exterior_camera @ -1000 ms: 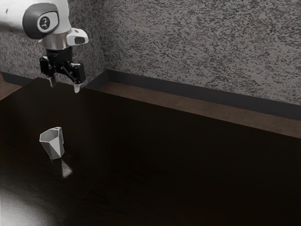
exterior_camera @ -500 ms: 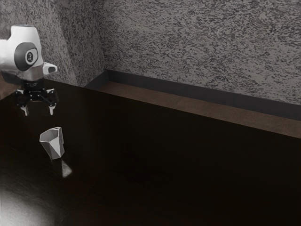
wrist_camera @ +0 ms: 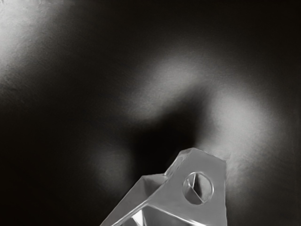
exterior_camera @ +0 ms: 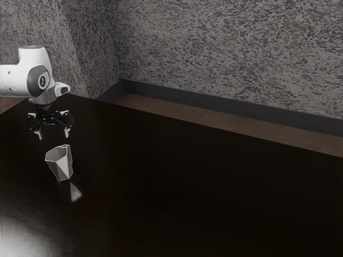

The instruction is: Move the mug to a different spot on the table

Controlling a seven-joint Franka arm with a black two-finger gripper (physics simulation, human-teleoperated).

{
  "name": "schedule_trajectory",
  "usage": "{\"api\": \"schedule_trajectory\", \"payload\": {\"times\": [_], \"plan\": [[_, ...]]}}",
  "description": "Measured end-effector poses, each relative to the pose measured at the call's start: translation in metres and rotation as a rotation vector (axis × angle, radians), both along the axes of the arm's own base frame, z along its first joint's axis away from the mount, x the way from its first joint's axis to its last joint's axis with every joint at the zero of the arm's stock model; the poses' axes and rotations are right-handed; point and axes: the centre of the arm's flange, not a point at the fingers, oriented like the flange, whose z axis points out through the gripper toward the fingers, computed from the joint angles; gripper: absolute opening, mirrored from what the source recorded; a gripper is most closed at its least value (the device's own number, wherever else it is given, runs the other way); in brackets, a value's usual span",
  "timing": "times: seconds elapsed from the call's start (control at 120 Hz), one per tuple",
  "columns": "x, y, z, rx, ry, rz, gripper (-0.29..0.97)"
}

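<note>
Just below the spread, empty fingers (exterior_camera: 67, 128) stands the mug (exterior_camera: 60, 162); untouched, upright on the table (exterior_camera: 214, 187)

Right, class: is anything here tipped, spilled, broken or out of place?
Nothing stands out. The grey faceted mug stands upright on the dark table, whole, with nothing spilled around it. The open gripper hangs just above it, not touching.

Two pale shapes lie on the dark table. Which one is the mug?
The larger, faceted one, the mug, standing upright below the open gripper. The smaller pale patch is flat, a gleam on the table.
</note>
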Motion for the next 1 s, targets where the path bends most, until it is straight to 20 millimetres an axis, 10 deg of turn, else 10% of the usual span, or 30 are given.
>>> {"api": "schedule_trajectory", "payload": {"times": [1.0], "plan": [[0.006,0.005,-0.069,-0.014,-0.019,-0.176,0.68]]}}
